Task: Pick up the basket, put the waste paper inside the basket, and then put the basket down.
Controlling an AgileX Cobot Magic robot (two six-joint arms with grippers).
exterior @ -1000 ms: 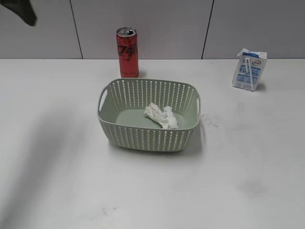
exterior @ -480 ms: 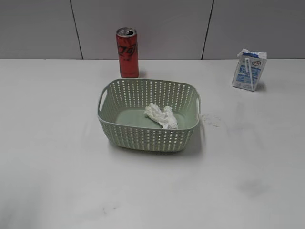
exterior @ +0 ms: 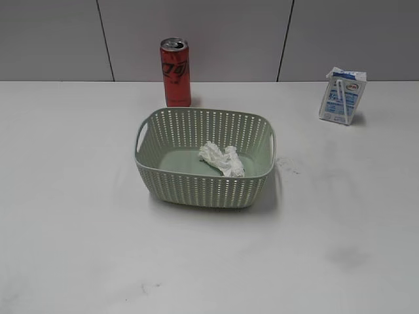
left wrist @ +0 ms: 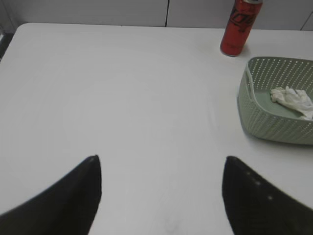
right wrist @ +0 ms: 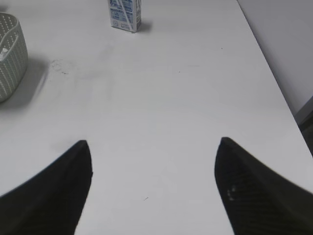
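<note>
Surveying the scene from largest item down, we record a white table [exterior: 78, 216] that fills all three views, bearing faint dark scuffs toward its right side. On it, near the middle of the exterior view, the pale green basket [exterior: 204, 185] rests flat on its base, upright, with both cut-out handles free. Inside it, on the floor toward the right end, lies the waste paper [exterior: 221, 159], a crumpled white wad touching nothing but the basket.

We note the left gripper [left wrist: 161, 196] high over bare table, well to the left of the basket, its two dark fingers spread wide with nothing between them. The right gripper [right wrist: 152, 181] is likewise parted and holding nothing, over bare table to the right of the basket, whose edge shows at that view's left margin.

Behind the basket, just beside its far left corner but apart from it, a red can [exterior: 175, 72] stands upright. A blue-and-white carton [exterior: 343, 95] stands well apart at the far right.
</note>
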